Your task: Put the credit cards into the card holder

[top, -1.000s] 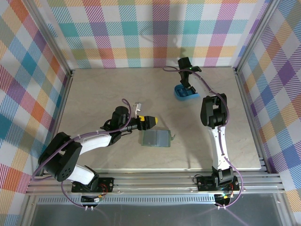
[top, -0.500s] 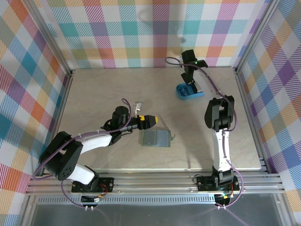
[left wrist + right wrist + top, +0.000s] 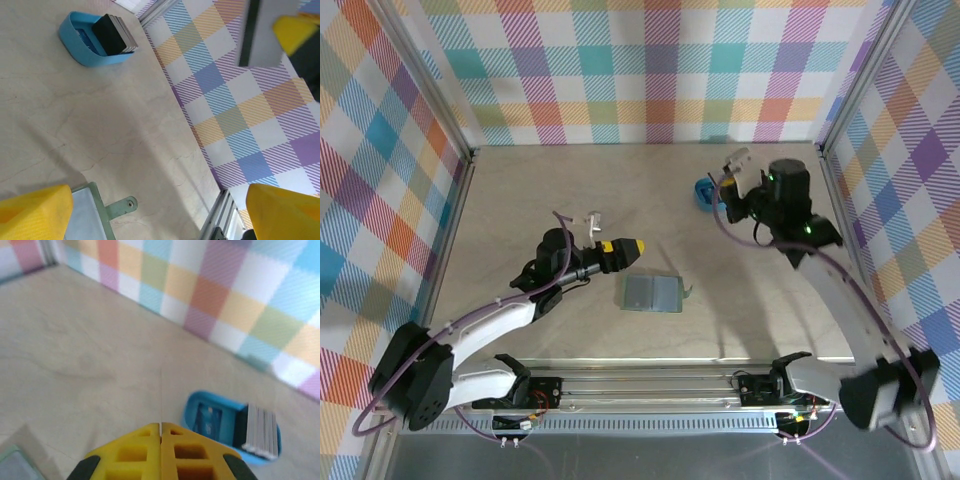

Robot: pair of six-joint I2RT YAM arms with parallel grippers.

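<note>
Right hand (image 3: 161, 429), pinched on a thin grey-white card (image 3: 735, 159), hangs toward the worktop's far-right; the flat sage-green wallet (image 3: 650, 293) lies mid-front, beside the spread-open left hand (image 3: 638, 246).

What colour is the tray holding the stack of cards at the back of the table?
Bright blue. The tray shows best in the left wrist view.

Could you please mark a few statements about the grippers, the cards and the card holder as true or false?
1. A stack of cards stands on edge in the blue tray. True.
2. The card holder lies in the blue tray. False: it lies flat on the table, apart from the tray.
3. The left gripper is open. True.
4. The right gripper is open and empty. False: it is shut on a grey-white card.
</note>
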